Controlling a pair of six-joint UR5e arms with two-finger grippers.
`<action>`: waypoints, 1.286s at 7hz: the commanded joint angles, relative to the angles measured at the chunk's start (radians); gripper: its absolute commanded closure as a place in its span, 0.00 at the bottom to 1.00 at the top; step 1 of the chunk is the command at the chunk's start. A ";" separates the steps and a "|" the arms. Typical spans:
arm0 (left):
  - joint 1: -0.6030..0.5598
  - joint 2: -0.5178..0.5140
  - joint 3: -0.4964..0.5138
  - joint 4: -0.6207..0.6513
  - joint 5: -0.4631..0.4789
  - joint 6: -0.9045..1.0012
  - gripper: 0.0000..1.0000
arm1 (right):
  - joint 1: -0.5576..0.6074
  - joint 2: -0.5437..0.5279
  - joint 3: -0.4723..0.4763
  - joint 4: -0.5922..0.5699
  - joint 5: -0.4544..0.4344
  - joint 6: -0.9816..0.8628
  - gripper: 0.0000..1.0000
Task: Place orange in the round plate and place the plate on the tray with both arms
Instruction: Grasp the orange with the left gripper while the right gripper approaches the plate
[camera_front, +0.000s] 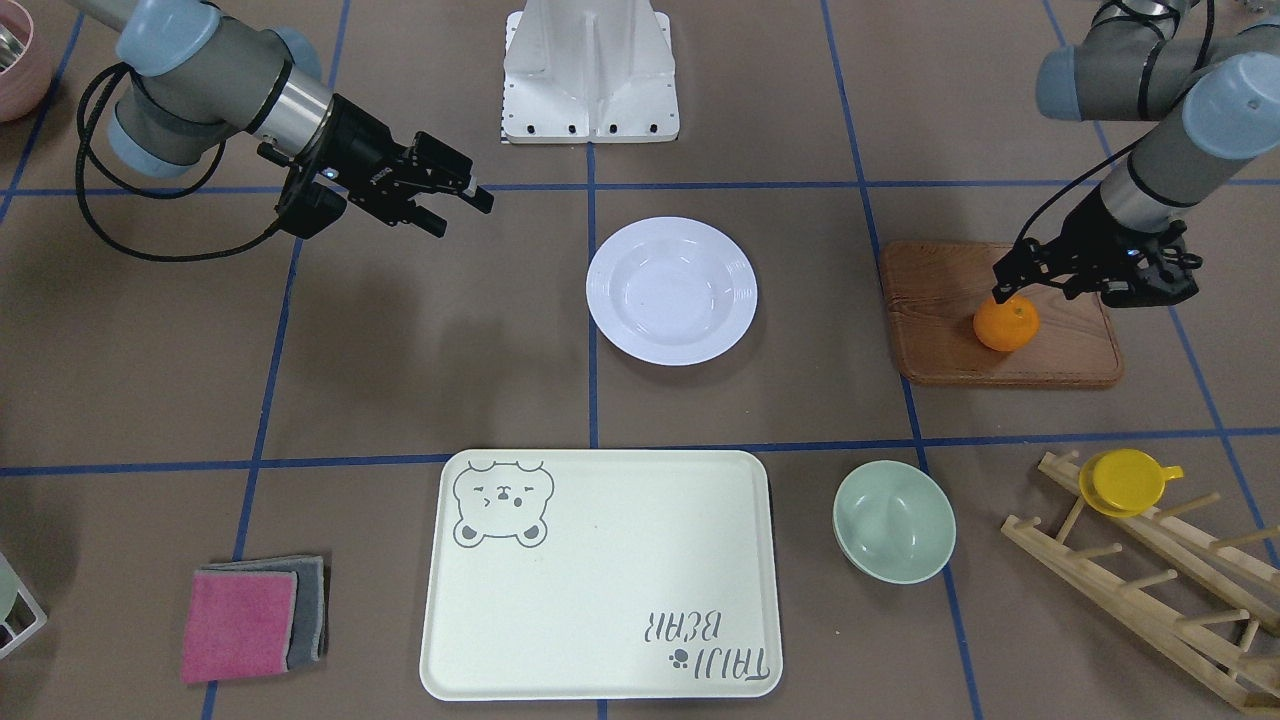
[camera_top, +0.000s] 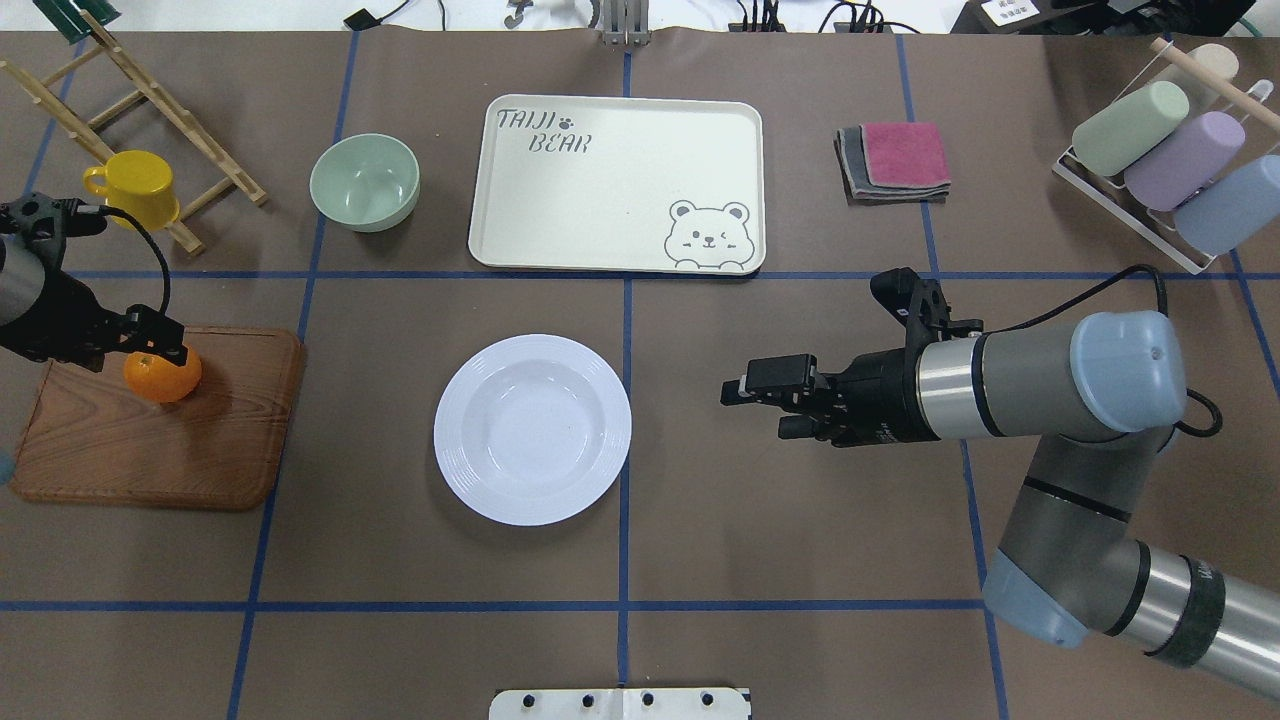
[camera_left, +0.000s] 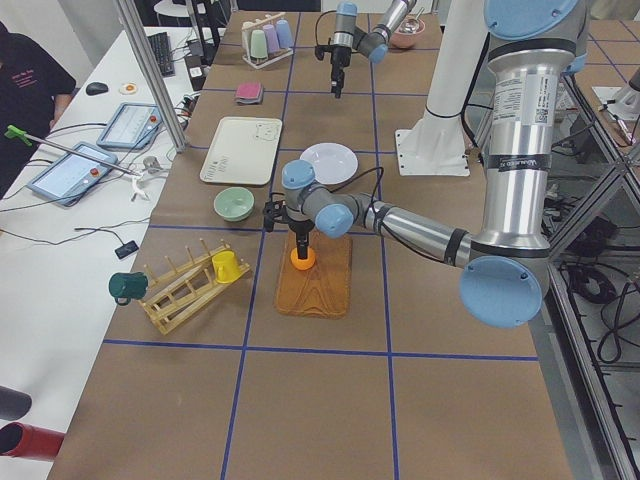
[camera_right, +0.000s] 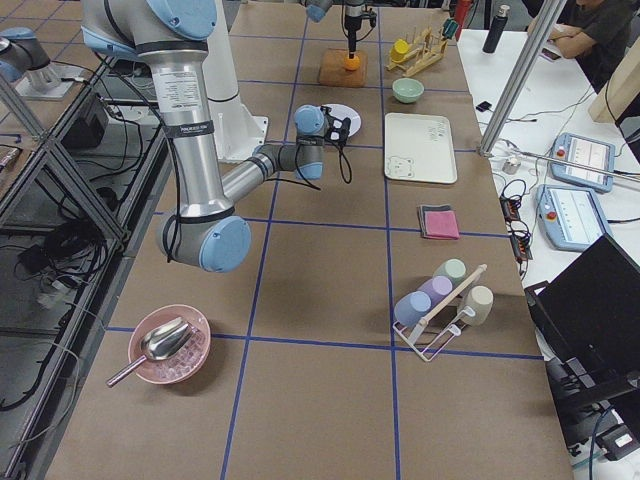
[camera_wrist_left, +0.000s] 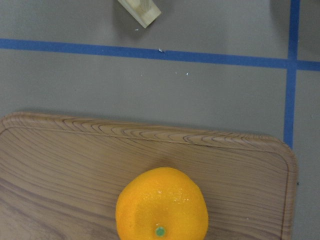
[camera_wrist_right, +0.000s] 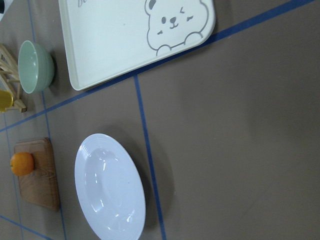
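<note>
The orange (camera_front: 1008, 328) (camera_top: 162, 378) lies on a brown wooden board (camera_front: 940, 340), low in the left wrist view (camera_wrist_left: 162, 205). My left gripper (camera_front: 1002, 288) (camera_top: 158, 348) points down right over it, fingers at its top and apparently open; the wrist view shows no fingers. The white round plate (camera_front: 672, 290) (camera_top: 532, 428) lies empty in the middle of the table. The cream tray (camera_front: 600, 575) (camera_top: 615, 185) with the bear drawing is empty, on the far side of the plate. My right gripper (camera_front: 462, 208) (camera_top: 762, 405) hovers open beside the plate, holding nothing.
A mint-green bowl (camera_front: 893, 520) stands beside the tray. A yellow cup (camera_front: 1125, 482) hangs on a wooden rack (camera_front: 1150, 590). Folded pink and grey cloths (camera_front: 250, 620) lie on the tray's other side. A wire rack of cups (camera_top: 1170, 170) is at the far right corner.
</note>
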 joint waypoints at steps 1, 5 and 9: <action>0.008 -0.001 0.013 0.000 0.001 -0.002 0.01 | -0.026 0.002 0.001 0.000 -0.046 -0.003 0.00; 0.022 -0.040 0.099 -0.022 -0.002 -0.003 0.01 | -0.031 0.002 0.004 0.000 -0.046 -0.006 0.00; 0.051 -0.089 0.144 -0.089 -0.012 -0.109 0.17 | -0.058 0.044 -0.004 0.000 -0.081 -0.006 0.00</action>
